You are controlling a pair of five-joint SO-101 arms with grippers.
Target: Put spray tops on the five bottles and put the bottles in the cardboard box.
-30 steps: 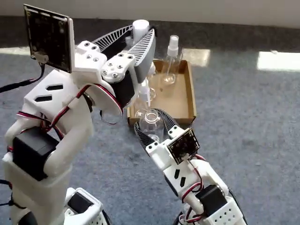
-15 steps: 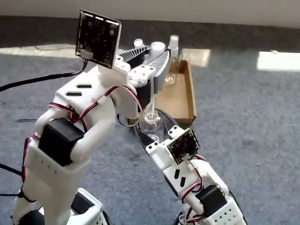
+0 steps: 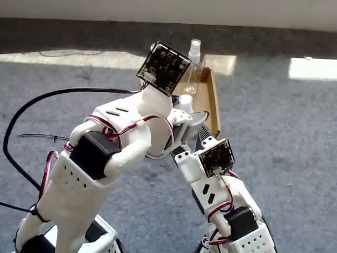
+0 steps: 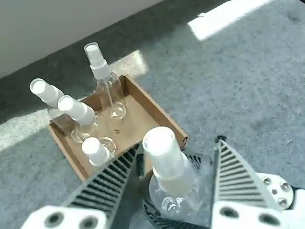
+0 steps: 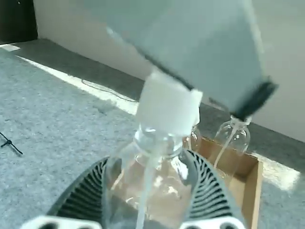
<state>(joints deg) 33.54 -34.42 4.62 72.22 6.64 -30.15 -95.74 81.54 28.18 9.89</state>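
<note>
White spray top [image 4: 162, 148] on bottle [image 5: 152, 181] | left jaws open astride | right jaws clamp bottle

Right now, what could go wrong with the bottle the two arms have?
The top sits on the bottle in the right gripper, but I cannot tell if it is tight; it might pop off. The left gripper straddles the top, so lifting away could snag it. Four capped bottles already stand in the box; the fifth might knock one.
</note>
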